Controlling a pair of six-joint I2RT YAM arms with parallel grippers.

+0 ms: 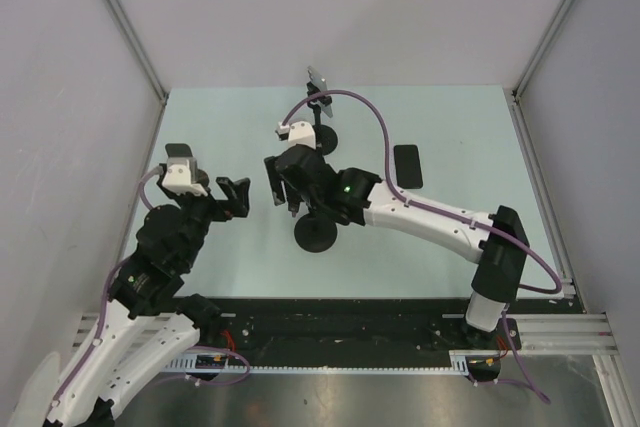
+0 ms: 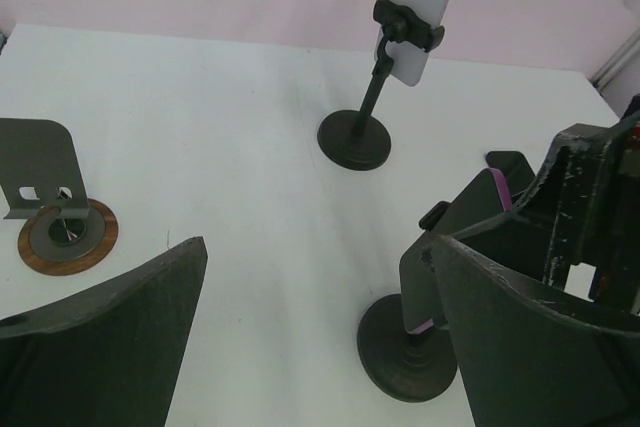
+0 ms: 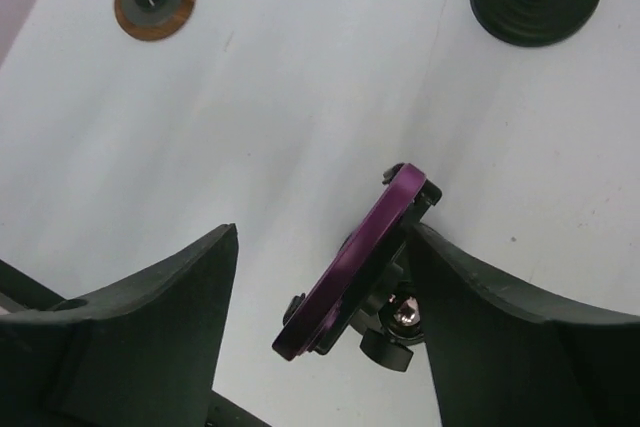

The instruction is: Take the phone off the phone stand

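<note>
A purple phone [image 3: 350, 267] is clamped in a black phone stand [image 1: 315, 234] in the middle of the table. In the right wrist view it stands tilted between my fingers. My right gripper [image 3: 322, 247] is open around it. The right finger [image 3: 480, 297] is against the stand's clamp behind the phone, and the left finger [image 3: 180, 297] is well apart from it. In the top view the right gripper [image 1: 285, 191] hides the phone. My left gripper [image 2: 318, 247] is open and empty, to the left of the stand's base [image 2: 405, 347].
A second stand [image 2: 355, 137] at the back holds a white phone [image 2: 418, 7]. A black phone [image 1: 407, 165] lies flat on the table at the right. A small folding stand on a wooden-ringed base [image 2: 65, 232] sits to the left.
</note>
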